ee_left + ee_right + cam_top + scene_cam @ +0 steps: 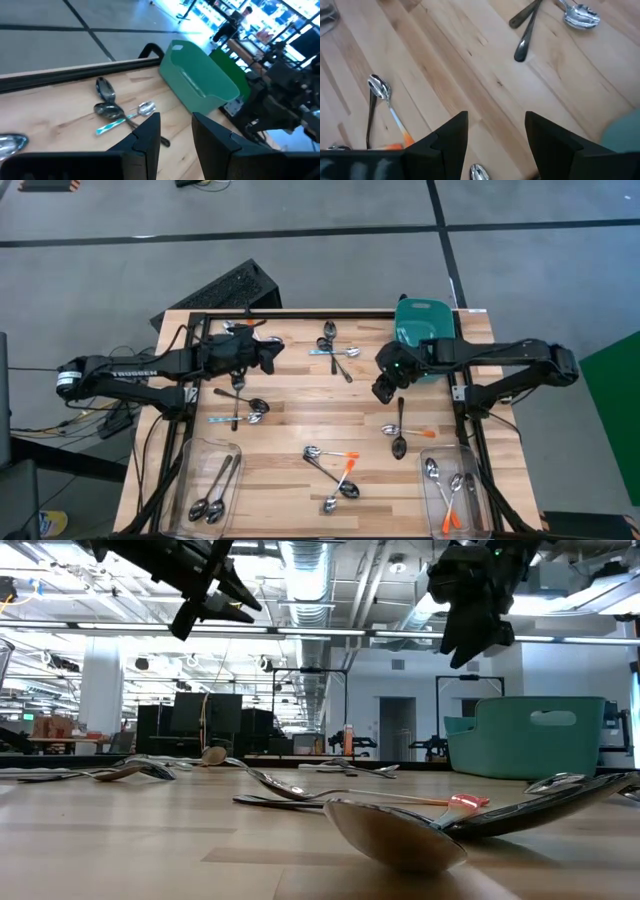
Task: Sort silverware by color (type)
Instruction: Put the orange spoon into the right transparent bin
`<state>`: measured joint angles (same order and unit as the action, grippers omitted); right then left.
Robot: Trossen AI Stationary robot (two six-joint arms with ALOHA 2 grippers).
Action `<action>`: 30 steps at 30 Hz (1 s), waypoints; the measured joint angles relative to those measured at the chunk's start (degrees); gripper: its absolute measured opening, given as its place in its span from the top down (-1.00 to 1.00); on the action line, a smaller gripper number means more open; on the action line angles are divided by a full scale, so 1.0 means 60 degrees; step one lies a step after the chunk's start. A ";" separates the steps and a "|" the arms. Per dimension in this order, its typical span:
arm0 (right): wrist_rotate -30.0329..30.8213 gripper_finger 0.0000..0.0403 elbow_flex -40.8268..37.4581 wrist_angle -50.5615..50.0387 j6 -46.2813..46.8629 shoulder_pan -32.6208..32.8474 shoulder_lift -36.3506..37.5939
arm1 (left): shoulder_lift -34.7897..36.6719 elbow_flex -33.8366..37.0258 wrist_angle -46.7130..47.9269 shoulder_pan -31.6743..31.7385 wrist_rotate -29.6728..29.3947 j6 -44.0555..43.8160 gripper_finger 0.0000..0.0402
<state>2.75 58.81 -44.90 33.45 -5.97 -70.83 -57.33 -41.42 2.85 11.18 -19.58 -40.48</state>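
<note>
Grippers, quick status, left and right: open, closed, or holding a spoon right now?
Left gripper: open, empty, up over the far left of the table.
Right gripper: open, empty, above the table beside the teal tub.

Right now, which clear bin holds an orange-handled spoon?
The clear bin on the right arm's side: an orange-handled spoon lies in it; the left bin holds only dark-handled spoons.

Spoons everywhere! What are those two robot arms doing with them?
They are sorting spoons by handle colour. Both are up above the table holding nothing: the left gripper hangs near the far edge, and the right gripper hangs open beside the teal tub. The clear bin on the left already has dark metal spoons in it, and the clear bin on the right has orange-handled spoons. Many spoons, like a blue-handled one, still lie loose on the wooden table.
</note>
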 joint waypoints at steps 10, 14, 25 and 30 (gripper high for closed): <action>0.0039 -0.09 0.0000 -0.0313 -0.0153 0.0081 0.0000 | -0.0002 0.0006 0.0022 -0.0004 0.0038 -0.0220 0.51; 0.0039 -0.09 0.0000 -0.0303 -0.0210 0.0082 0.0000 | -0.0006 0.0006 0.0029 -0.0004 0.0055 -0.0230 0.51; -0.0187 -0.09 0.0008 0.0312 -0.1122 0.0249 -0.0450 | -0.0003 0.0013 0.0563 -0.0120 0.1059 0.0383 0.51; 0.0092 -0.04 0.0003 0.1410 -0.1137 0.0950 -0.0627 | -0.0006 0.0020 0.0174 -0.0120 0.1189 0.1186 0.51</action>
<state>3.30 58.83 -36.44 26.63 -0.27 -74.59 -57.36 -41.30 3.89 10.46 -12.44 -33.37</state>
